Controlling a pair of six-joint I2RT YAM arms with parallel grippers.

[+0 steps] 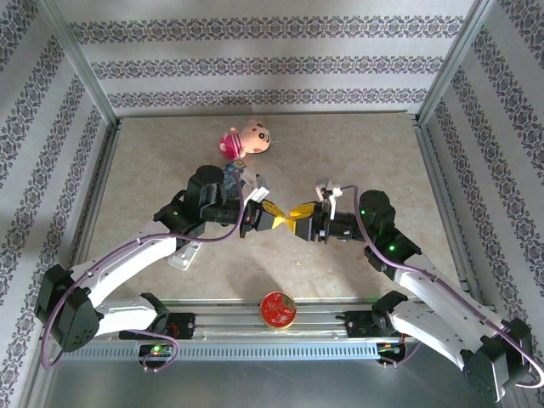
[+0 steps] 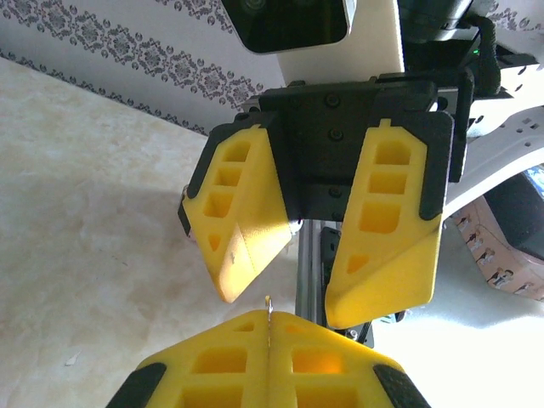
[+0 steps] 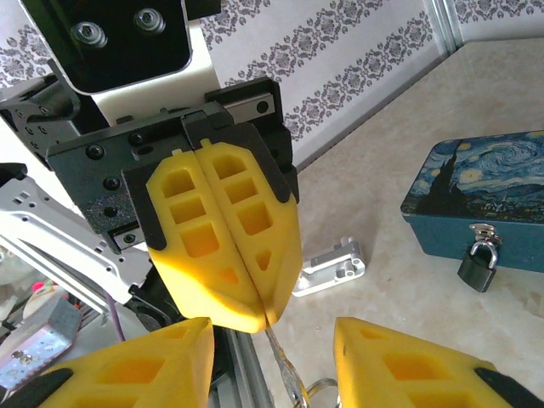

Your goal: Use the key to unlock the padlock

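Note:
Over the middle of the table my two grippers meet tip to tip. My left gripper [image 1: 274,217] [image 2: 269,330] is shut on the key; its thin metal tip [image 2: 269,308] pokes out between the pressed yellow fingers. In the right wrist view the key [image 3: 285,364] hangs from those shut fingers [image 3: 212,246], with a wire ring [image 3: 321,393] at its lower end. My right gripper [image 1: 299,214] [image 3: 272,333] is open, one finger on each side of the key and apart from it. The small black padlock [image 3: 478,263] hangs on the front of the blue painted tin [image 3: 476,191].
A white bracket [image 3: 331,266] [image 1: 185,255] lies on the table near the left arm. A round red tin [image 1: 277,308] sits on the rail at the near edge. A pink toy [image 1: 246,140] lies at the back. Metal posts and patterned walls enclose the table.

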